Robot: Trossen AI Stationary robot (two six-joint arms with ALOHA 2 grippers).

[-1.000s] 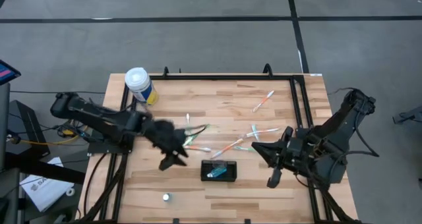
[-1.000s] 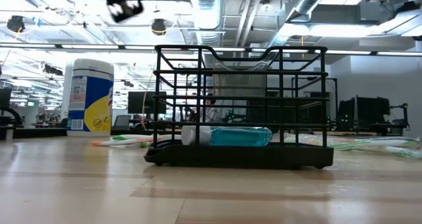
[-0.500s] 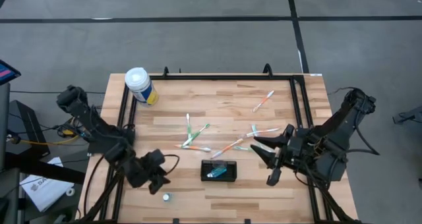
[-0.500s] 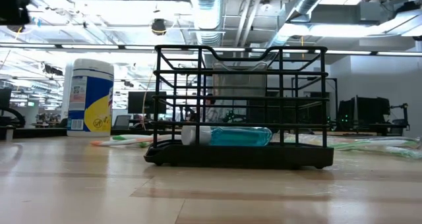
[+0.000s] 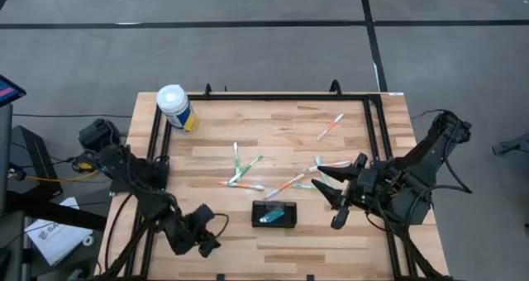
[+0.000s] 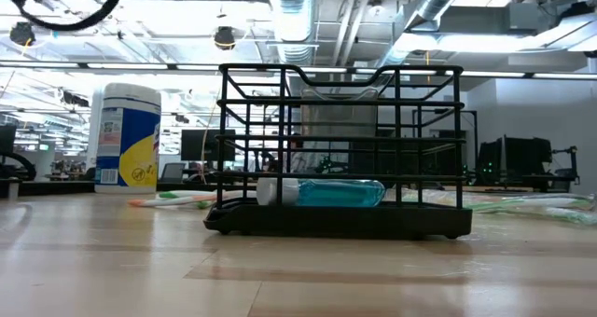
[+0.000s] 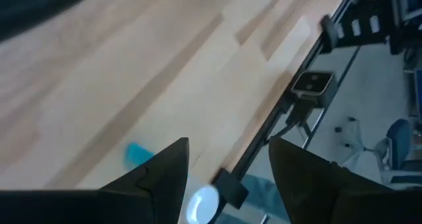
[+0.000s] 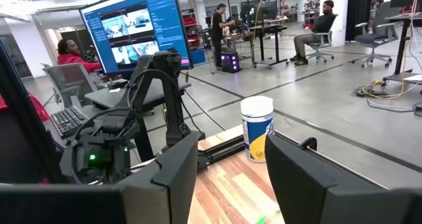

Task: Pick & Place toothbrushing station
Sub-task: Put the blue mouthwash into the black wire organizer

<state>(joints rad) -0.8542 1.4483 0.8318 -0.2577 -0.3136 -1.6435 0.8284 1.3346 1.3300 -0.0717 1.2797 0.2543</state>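
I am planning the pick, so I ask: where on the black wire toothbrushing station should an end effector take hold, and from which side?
Probably from above, on the top rim of the toothbrushing station. The low view shows an upright open wire rack with thin horizontal bars, and a dip in the middle of its top rail suits a two-finger pinch. The right end effector, open beside it, is the nearer one.

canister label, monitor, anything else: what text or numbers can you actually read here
None can be read.
Canister: its blue and yellow label carries print and small symbols, too small to read.
Monitor behind the table: blue screen with windows and lines of text, too blurred to read.
Toothbrushing station and the blue tube lying in it: no legible marking.
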